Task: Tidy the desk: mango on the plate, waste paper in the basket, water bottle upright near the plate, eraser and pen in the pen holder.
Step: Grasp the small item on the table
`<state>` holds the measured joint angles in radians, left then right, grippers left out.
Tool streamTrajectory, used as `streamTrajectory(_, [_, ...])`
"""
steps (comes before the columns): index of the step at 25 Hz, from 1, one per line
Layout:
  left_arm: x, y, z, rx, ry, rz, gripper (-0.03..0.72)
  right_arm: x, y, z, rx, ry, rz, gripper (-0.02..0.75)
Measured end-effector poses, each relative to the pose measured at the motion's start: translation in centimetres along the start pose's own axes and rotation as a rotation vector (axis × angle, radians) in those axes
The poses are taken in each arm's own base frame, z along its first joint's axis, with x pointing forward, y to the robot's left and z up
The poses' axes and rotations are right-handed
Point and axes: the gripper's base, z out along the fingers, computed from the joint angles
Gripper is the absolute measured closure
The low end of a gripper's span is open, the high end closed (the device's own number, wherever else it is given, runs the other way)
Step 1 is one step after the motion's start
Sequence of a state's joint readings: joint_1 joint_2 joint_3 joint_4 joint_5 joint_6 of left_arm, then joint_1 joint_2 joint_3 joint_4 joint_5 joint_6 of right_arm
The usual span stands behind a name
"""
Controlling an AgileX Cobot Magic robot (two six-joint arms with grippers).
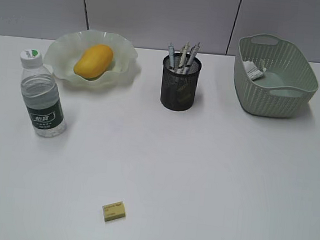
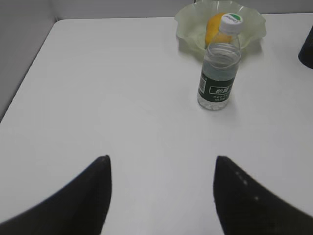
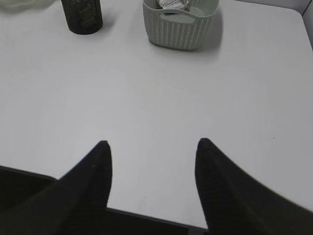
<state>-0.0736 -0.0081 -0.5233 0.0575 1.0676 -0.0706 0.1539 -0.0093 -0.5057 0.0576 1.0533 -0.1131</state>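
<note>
The yellow-orange mango (image 1: 93, 61) lies in the ruffled pale-green plate (image 1: 63, 65) at the back left. Just in front of it the water bottle (image 1: 42, 95) stands upright, white cap up. Several pens (image 1: 183, 57) stick out of the black mesh pen holder (image 1: 180, 85). The waste paper (image 1: 254, 70) sits inside the sage-green basket (image 1: 281, 97). A small yellow eraser (image 1: 114, 211) lies alone near the desk's front edge. Neither arm shows in the exterior view. My left gripper (image 2: 161, 159) is open over bare desk, short of the bottle (image 2: 218, 73). My right gripper (image 3: 152, 143) is open and empty above the desk's near edge.
The white desk (image 1: 211, 176) ends at a grey panelled wall at the back. In the right wrist view the basket (image 3: 178, 29) and pen holder (image 3: 82, 17) stand far ahead, and the desk's near edge (image 3: 146, 215) runs under the fingers.
</note>
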Motion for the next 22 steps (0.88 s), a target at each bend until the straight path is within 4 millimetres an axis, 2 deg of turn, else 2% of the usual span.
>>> streamTrajectory(9, [0.01,0.00,0.01,0.000,0.001,0.000,0.190,-0.06,0.09,0.08,0.146,0.007,0.072,0.299])
streamTrajectory(22, [0.01,0.00,0.01,0.000,0.001,0.000,0.190,-0.09,0.13,0.09,0.146,0.004,0.075,0.300])
